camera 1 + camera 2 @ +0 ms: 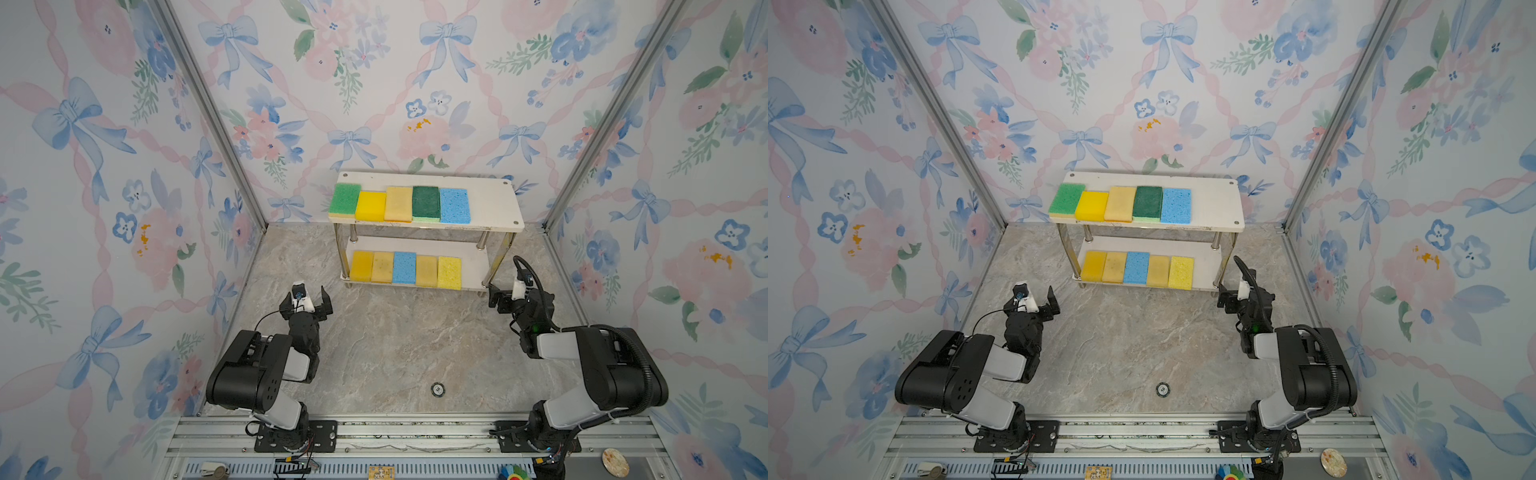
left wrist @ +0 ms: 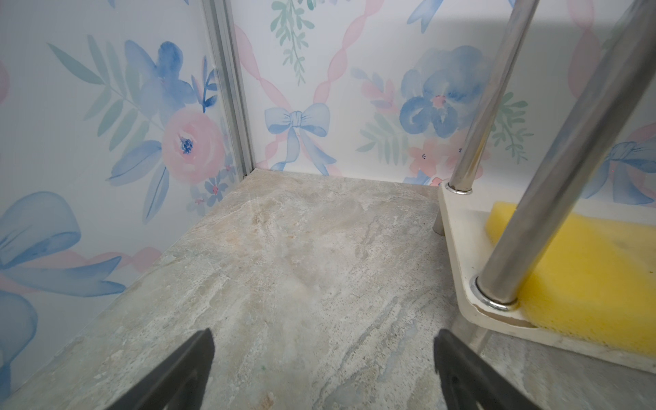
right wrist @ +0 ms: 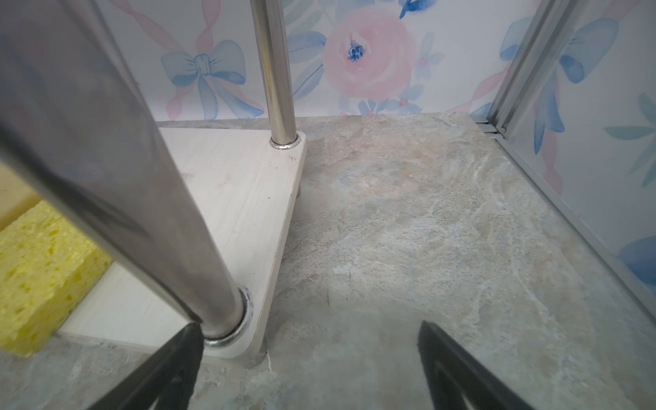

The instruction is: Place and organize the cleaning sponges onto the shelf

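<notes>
The shelf (image 1: 492,203) stands at the back with cleaning sponges on both white boards. The top row runs green (image 1: 345,198), yellow (image 1: 370,205), tan (image 1: 398,203), dark green (image 1: 426,202), blue (image 1: 454,205). On the lower board lie several more, in yellow (image 1: 449,272), tan and blue. My left gripper (image 1: 308,293) is open and empty over the floor, in front of the shelf's left end (image 2: 458,255). My right gripper (image 1: 500,297) is open and empty, with one finger (image 3: 184,340) close beside the front right chrome leg (image 3: 220,312). No sponge lies on the floor.
A small round black-and-white disc (image 1: 437,389) lies on the marble floor between the arm bases. Flowered walls close in the left, back and right. An aluminium rail (image 1: 415,432) runs along the front edge.
</notes>
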`<state>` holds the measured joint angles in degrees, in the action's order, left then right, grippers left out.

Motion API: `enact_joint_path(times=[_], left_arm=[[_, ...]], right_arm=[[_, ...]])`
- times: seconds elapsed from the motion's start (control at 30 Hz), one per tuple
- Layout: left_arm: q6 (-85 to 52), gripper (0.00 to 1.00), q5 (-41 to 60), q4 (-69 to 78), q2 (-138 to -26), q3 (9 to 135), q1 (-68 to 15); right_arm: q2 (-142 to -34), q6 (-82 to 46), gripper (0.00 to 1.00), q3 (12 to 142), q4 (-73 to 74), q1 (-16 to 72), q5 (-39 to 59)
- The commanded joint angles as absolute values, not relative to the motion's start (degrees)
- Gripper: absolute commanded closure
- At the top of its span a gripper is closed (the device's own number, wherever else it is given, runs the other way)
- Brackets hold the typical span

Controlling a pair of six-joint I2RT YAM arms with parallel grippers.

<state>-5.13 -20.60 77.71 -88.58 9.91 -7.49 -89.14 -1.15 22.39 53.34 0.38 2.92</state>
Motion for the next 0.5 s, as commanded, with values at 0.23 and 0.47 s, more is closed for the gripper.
enact_joint_path(times=[0.23,0.47], left_arm=[[-5.1,0.02,-21.5,78.9,-88.7,9.9,-7.6],[-5.0,0.02,-21.4,78.8,-89.0,10.2,-7.6]], right_arm=[[-88.8,-0.3,0.03,22.5,52.1,0.6,1.3],[-88.9,-0.3,0.03,22.5,52.0,0.5,1.3]])
